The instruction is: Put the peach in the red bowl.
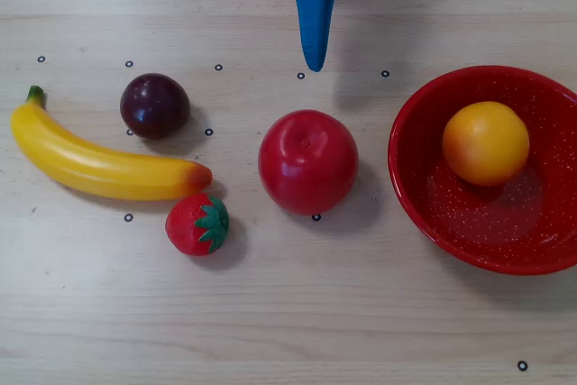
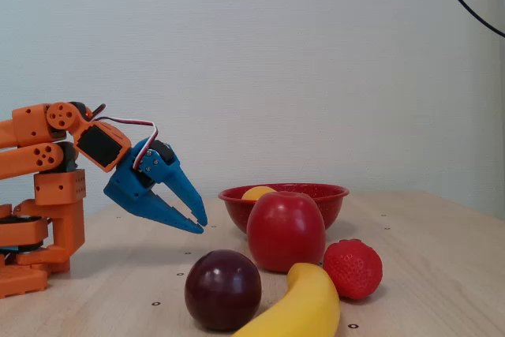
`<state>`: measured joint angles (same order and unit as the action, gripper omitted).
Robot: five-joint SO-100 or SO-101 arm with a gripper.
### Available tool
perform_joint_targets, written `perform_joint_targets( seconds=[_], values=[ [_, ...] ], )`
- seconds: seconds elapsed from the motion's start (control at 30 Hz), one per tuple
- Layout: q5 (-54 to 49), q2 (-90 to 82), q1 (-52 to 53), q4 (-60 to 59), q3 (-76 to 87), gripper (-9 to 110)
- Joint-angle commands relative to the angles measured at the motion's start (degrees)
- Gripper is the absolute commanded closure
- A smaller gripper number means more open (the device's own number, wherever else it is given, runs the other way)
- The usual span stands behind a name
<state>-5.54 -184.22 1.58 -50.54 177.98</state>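
Note:
The peach (image 1: 486, 142), yellow-orange with a reddish blush, lies inside the red bowl (image 1: 424, 196) at the right of the overhead view. In the fixed view only its top (image 2: 257, 192) shows above the bowl's rim (image 2: 331, 192). My blue gripper (image 1: 314, 59) hangs at the top centre of the overhead view, well left of the bowl, its jaws together and empty. In the fixed view the gripper (image 2: 197, 225) is raised above the table, pointing down to the right, apart from all fruit.
A red apple (image 1: 307, 160) sits in the middle, left of the bowl. A dark purple plum (image 1: 154, 105), a banana (image 1: 99, 164) and a toy strawberry (image 1: 197, 224) lie at the left. The orange arm base (image 2: 39, 211) stands at the left of the fixed view.

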Motion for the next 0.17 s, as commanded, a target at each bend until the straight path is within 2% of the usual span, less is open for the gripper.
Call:
perform_joint_targets(
  seconds=[0.0,0.13],
  values=[
    [1.0,-0.9,1.1,0.0,0.7,101],
    [1.0,-0.9,1.1,0.0,0.7,101]
  ],
)
